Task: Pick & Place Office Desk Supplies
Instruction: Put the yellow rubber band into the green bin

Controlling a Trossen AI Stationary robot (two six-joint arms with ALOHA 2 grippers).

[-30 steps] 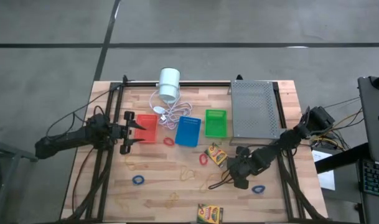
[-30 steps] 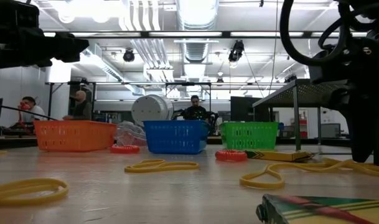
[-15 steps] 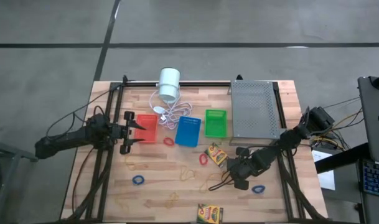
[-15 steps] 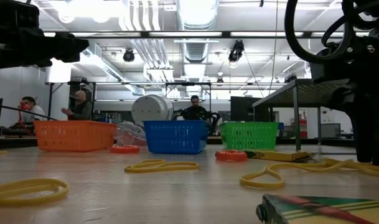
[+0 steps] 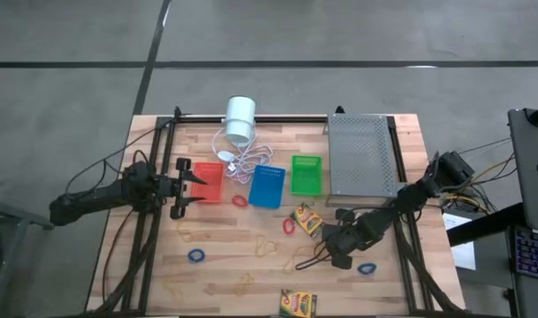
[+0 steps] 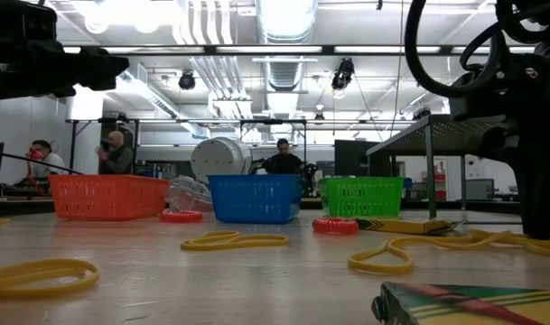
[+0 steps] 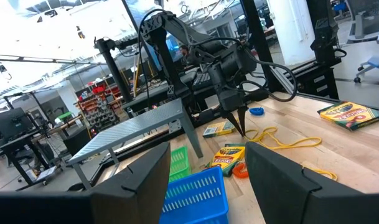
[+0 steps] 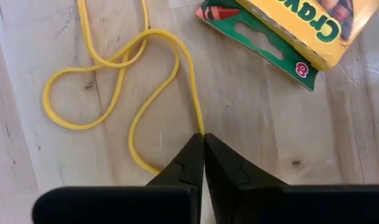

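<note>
Pinching the yellow rubber band (image 8: pixel 153 84) near the crayon box (image 8: pixel 304 28) is done by the right gripper (image 8: pixel 203 152), clenched on it; a slow straight lift is advised so it's not dropped

In your right wrist view, the crayon box (image 8: pixel 301 28) runs off the upper right edge, and the yellow rubber band (image 8: pixel 121 81) disappears under the fingertips (image 8: pixel 192 163) and off the top. In your low view, a second crayon box (image 6: pixel 469 302) is cut off at the bottom.
</note>
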